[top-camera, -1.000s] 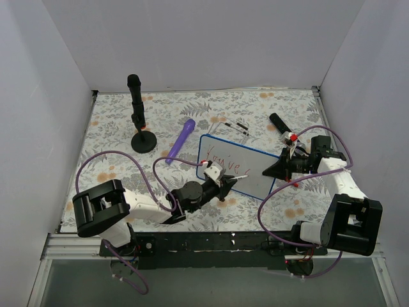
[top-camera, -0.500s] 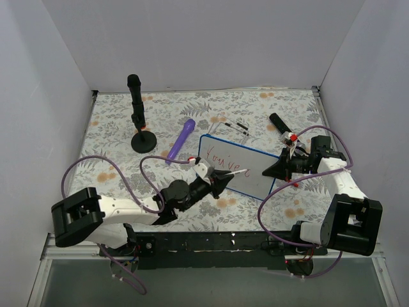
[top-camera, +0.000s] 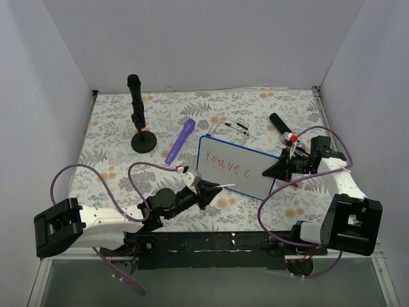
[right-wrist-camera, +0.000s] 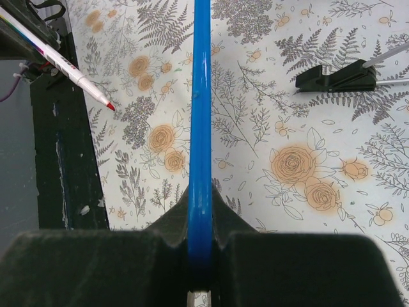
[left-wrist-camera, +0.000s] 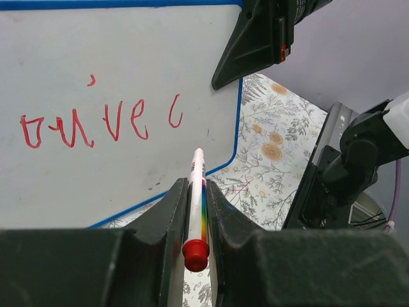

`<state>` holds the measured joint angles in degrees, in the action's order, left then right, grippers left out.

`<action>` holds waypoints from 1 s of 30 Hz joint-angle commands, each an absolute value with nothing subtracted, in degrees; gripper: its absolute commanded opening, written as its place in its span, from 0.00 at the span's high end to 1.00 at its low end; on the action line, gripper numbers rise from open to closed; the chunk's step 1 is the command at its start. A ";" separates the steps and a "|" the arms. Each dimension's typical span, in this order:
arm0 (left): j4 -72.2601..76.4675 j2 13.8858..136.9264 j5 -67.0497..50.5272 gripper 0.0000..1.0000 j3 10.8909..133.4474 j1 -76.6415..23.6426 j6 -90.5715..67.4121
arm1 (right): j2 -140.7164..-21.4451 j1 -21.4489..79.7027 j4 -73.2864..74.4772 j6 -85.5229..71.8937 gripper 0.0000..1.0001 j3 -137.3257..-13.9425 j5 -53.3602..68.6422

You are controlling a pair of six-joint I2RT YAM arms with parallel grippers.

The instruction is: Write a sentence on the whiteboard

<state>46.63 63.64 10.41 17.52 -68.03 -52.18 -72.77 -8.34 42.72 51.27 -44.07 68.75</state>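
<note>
Whiteboard (top-camera: 233, 167), clamped at centre-right by the right end effector (top-camera: 271, 171), wants the left end effector's (top-camera: 206, 190) gripped pen (left-wrist-camera: 197, 187), seemingly lifted, lowered lightly just after the sentence (left-wrist-camera: 96, 125).

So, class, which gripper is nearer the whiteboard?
Right. The right gripper is clamped on the whiteboard's right edge; the left gripper is off its near edge, holding a pen whose tip is clear of the surface.

On floral table (top-camera: 108, 128): upright black stand (top-camera: 143, 142) at far left, purple toy microphone near middle, black stick-like object (top-camera: 281, 125) at far right.
</note>
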 commanded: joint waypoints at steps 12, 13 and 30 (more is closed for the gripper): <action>50.62 68.46 9.93 1.00 18.81 -69.79 -54.05 | -72.86 -8.26 44.74 53.35 0.99 -44.65 71.72; 50.71 68.73 9.93 1.00 19.07 -69.79 -54.05 | -72.69 -8.17 44.82 53.44 0.99 -44.74 71.72; 50.89 71.02 9.93 1.00 21.09 -69.79 -53.53 | -72.51 -8.26 45.35 53.96 0.99 -44.74 71.89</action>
<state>50.17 71.66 9.96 19.46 -69.52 -53.98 -72.79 -8.34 43.75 52.80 -44.07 68.93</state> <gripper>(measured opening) 0.130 0.089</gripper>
